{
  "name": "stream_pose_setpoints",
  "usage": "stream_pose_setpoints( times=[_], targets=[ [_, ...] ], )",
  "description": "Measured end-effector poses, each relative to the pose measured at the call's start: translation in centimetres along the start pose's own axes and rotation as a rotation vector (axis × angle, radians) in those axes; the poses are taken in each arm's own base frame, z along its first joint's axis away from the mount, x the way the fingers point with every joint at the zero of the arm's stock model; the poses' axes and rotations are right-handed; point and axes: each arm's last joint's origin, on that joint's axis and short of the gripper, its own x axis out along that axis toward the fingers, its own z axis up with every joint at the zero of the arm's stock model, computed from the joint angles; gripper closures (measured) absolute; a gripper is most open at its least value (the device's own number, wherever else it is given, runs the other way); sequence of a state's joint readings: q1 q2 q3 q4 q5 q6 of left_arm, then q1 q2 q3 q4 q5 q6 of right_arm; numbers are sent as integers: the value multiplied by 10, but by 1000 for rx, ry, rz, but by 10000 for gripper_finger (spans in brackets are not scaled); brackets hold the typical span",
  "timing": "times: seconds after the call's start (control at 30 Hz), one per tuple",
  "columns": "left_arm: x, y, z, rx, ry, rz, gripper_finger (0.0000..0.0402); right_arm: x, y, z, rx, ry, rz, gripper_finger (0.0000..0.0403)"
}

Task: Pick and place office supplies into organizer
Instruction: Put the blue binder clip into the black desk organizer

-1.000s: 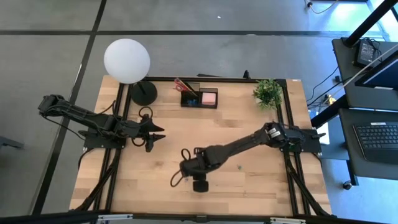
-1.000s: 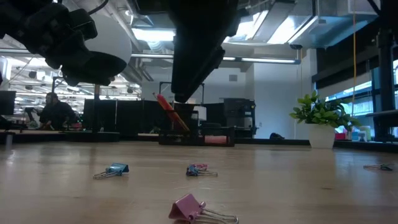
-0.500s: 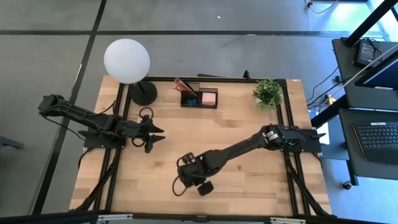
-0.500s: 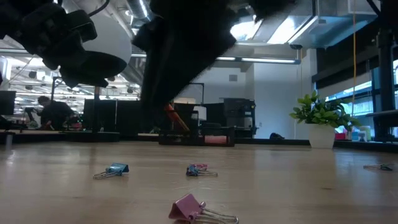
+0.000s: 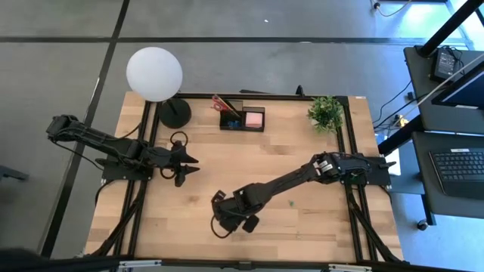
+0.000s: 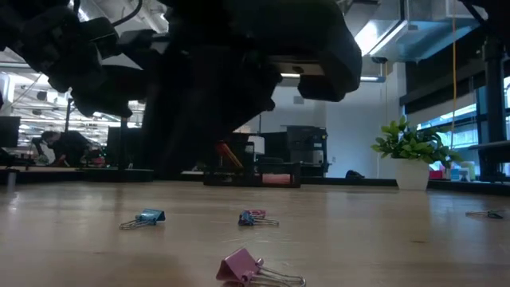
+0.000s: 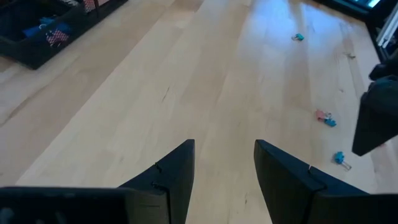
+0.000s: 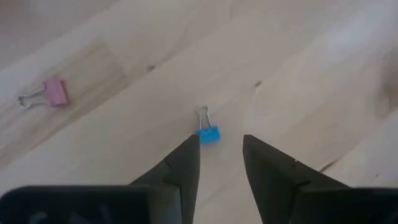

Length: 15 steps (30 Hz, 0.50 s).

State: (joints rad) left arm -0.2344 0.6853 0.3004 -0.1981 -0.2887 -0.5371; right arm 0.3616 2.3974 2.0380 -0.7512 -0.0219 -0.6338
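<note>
Right pincer open, empty, hovering right over small blue binder clip on light wooden desk, far from black compartment organizer. Pink binder clip near the blue one. Left pincer open, idle, nearer the organizer.

no text, label, brand, number or sign can be read in any view; nothing on the table, the arms or in the room behind carries legible writing.
</note>
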Motion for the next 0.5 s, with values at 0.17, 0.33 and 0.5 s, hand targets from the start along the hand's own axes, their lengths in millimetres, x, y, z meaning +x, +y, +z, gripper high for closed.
stream_pose_setpoints(
  times=[0.17, 0.33, 0.5],
  targets=[
    [0, 0, 0, 0, 2, 0, 242, 0, -2, 2, -24, -37, -7, 276],
    [0, 0, 0, -2, 5, 1, 242, 4, 0, 2, -66, -57, 33, 276],
    [0, 0, -1, -16, 8, 3, 242, 12, 0, 0, -105, -55, 40, 276]
  ],
)
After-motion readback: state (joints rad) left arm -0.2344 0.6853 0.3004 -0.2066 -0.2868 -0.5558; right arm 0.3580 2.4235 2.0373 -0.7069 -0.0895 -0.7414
